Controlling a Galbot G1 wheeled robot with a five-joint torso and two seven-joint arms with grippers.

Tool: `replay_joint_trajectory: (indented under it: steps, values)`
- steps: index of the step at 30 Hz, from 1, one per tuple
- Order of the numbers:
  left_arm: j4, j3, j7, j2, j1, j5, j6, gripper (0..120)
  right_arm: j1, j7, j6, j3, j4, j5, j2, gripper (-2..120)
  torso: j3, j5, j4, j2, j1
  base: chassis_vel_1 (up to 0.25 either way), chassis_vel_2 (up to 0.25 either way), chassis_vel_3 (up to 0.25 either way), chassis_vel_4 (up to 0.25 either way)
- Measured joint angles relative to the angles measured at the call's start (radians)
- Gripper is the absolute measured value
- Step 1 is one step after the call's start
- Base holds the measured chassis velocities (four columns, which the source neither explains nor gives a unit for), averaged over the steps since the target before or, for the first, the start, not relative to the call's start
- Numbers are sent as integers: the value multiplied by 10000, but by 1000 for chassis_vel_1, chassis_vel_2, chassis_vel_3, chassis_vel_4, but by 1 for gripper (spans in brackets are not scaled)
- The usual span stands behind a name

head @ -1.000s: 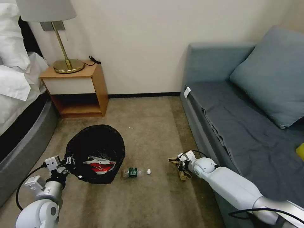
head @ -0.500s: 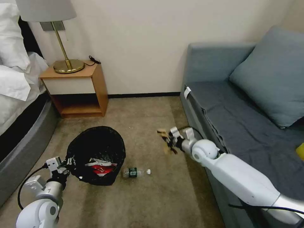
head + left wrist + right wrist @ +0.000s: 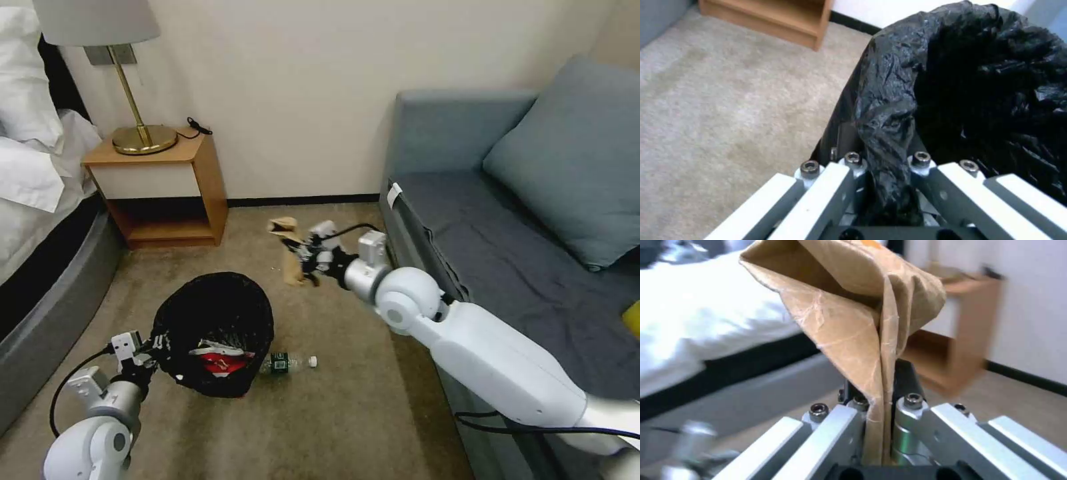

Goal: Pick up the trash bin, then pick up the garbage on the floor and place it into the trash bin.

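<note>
**Mid-frame: paper up, bin down-left**

Centre of head view, right gripper [image 3: 303, 257] is clamped on crumpled brown paper [image 3: 288, 250], which hangs vertical. Black-bagged round trash bin [image 3: 215, 332] sits lower left of it, rim pinched by left gripper [image 3: 148, 348]. Right wrist view shows paper [image 3: 853, 320] wedged between the jaws; head view shows the offset to the bin.

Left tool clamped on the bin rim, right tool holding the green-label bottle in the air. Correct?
Not quite. The right tool holds the crumpled brown paper, as the right wrist view shows. The green-label bottle lies on the carpet by the trash bin; the left tool clamps the rim.
</note>
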Motion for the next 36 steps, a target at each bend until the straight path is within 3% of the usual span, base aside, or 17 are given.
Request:
replay_joint_trajectory:
  steps: [4,8,22,31,32,36]
  values:
    - [-109,116,41,-4,80,-2,91,4,412,73,160,-530,163,100,419,0,0,0,0,0,0,0,0,0,0]
    - [-497,281,105,-91,412,-90,252,4,745,65,345,-1644,189,-5,1525,0,0,-2,4,0,0,0,0,0,0]
    - [-1606,155,-50,-368,1200,-740,593,4,-1081,-412,457,-2301,100,-2010,713,0,0,3,-1,0,0,0,0,0,0]
    - [-1922,10,-144,-558,1482,-977,703,4,-1317,-537,403,-2307,79,-2688,543,29,0,2,-1,0,0,0,0,0,0]
    - [-1994,-47,-203,-658,1534,-1014,705,4,-1308,-599,385,-2300,82,-2781,550,39,0,3,0,0,0,0,0,0,0]
    - [-2001,-73,-244,-767,1584,-1005,694,4,-1223,-558,300,-2380,77,-2997,578,53,0,1,0,0,0,0,0,0,0]
